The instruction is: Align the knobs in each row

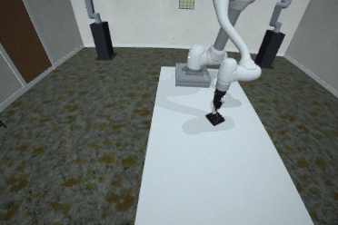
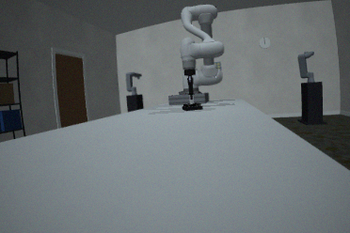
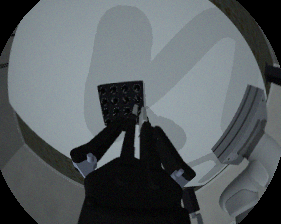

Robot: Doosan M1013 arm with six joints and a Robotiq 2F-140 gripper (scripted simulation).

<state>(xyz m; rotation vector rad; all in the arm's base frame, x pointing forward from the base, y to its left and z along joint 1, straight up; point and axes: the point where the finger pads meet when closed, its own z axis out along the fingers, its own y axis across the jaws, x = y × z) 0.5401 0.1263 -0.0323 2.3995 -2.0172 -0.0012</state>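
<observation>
The black knob box (image 1: 214, 119) (image 2: 192, 107) (image 3: 122, 103) sits on the white table (image 1: 200, 166) (image 2: 179, 167) (image 3: 56, 65). In the wrist view its dark knobs show in rows, some hidden behind the fingers. My gripper (image 1: 214, 112) (image 2: 191, 103) (image 3: 138, 110) points down at the box, its light fingertips close together over the lower right part of the box in the wrist view. It looks shut on a knob there, though the knob itself is mostly hidden. The white lines, the marks, the printed names and the socket are too small and dark to read.
The arm's grey base (image 1: 193, 80) (image 2: 188, 98) (image 3: 243, 125) stands at the far end of the table. The arm casts shadows over the table around the box. Two dark pedestals (image 1: 103, 41) (image 1: 270, 49) with small arms stand on the floor beyond the table.
</observation>
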